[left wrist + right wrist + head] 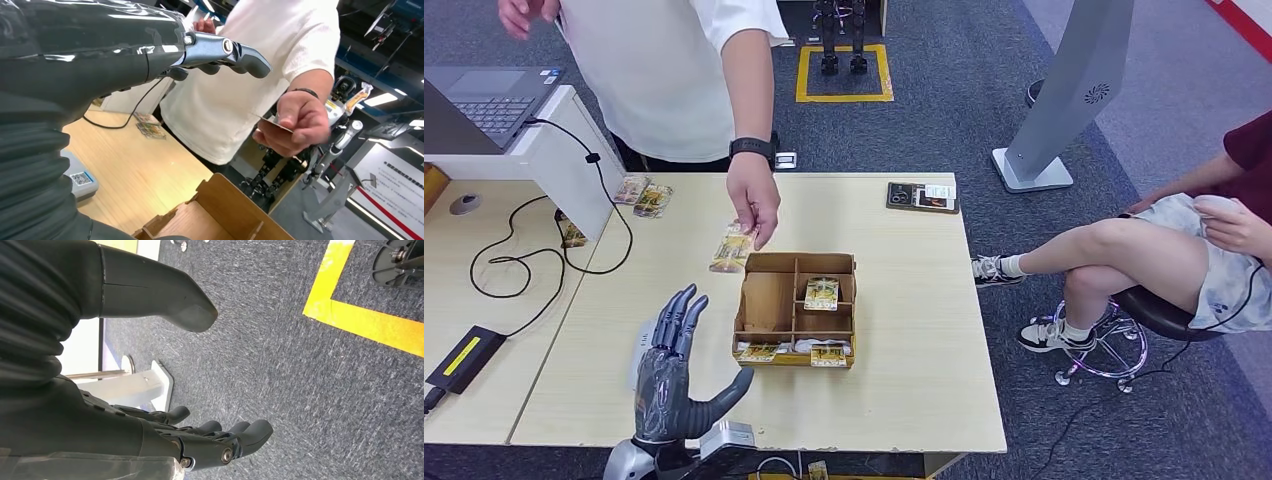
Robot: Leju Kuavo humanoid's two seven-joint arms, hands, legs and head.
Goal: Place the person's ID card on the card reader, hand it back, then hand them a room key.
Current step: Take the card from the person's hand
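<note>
Wooden tray (769,300): one, your room keys inside | ID card (732,247): one, pinched by person's hand (754,207) | left hand (671,370): fingers spread, empty | right hand (200,437): fingers loosely apart, empty

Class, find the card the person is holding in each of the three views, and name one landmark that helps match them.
Head view: card under the person's hand, just beyond the wooden box.
Left wrist view: card edge-on in that hand.
Right wrist view: not in it.
Shared landmark: the wooden box.
</note>
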